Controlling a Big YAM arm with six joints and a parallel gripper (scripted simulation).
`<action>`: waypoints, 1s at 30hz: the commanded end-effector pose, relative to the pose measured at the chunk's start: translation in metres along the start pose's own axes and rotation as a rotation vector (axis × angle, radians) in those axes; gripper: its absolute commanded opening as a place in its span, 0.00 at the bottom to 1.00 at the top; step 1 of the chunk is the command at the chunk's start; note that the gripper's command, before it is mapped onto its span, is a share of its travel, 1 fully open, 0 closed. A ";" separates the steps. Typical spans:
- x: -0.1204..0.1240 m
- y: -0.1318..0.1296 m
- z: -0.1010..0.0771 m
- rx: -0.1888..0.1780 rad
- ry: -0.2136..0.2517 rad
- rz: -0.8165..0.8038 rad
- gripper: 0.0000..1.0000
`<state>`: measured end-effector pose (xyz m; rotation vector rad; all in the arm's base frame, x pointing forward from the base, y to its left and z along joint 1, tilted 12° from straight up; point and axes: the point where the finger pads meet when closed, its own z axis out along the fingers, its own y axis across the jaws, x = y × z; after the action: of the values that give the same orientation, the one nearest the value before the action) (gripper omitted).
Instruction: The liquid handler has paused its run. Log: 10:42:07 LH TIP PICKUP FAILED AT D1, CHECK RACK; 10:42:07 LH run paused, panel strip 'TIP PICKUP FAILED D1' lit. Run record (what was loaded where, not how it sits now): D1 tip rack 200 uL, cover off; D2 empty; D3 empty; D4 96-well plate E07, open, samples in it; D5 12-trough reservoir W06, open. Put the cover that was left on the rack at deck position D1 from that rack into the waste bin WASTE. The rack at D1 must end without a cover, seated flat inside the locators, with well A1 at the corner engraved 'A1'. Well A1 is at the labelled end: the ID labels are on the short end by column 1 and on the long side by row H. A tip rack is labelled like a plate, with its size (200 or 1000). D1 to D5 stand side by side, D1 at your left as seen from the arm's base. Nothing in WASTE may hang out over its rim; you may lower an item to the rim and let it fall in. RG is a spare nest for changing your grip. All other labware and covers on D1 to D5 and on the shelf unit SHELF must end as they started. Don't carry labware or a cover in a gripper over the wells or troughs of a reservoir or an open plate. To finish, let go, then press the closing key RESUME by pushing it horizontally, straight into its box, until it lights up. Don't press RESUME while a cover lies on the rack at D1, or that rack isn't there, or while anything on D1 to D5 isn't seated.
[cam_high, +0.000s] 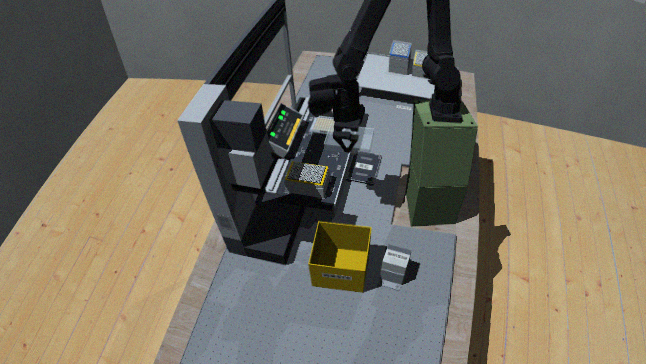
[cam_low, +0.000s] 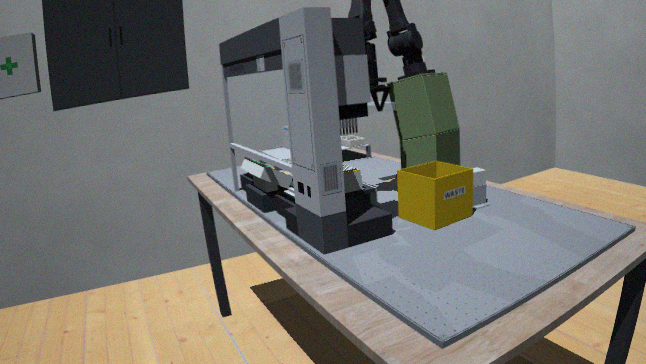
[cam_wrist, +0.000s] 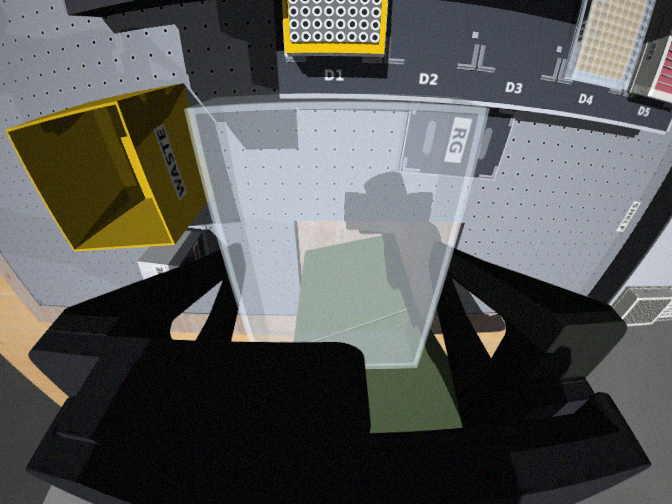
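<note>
one arm bends down beside the deck, fingers clamped on the clear cover (cam_wrist: 331, 217), held aloft.

Rack (cam_wrist: 335, 49) cut off by wrist frame's top edge; plate (cam_wrist: 607, 43) likewise; RESUME box (cam_high: 396, 260) lettering illegible.
</note>
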<state>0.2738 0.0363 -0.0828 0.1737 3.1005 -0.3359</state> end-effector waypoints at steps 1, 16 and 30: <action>0.003 0.007 -0.011 -0.020 -0.050 0.019 0.00; 0.011 0.006 -0.013 -0.019 -0.050 -0.017 0.00; 0.010 0.006 -0.013 -0.019 -0.051 -0.012 0.00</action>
<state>0.2484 0.0415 -0.0812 0.1510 3.0938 -0.3307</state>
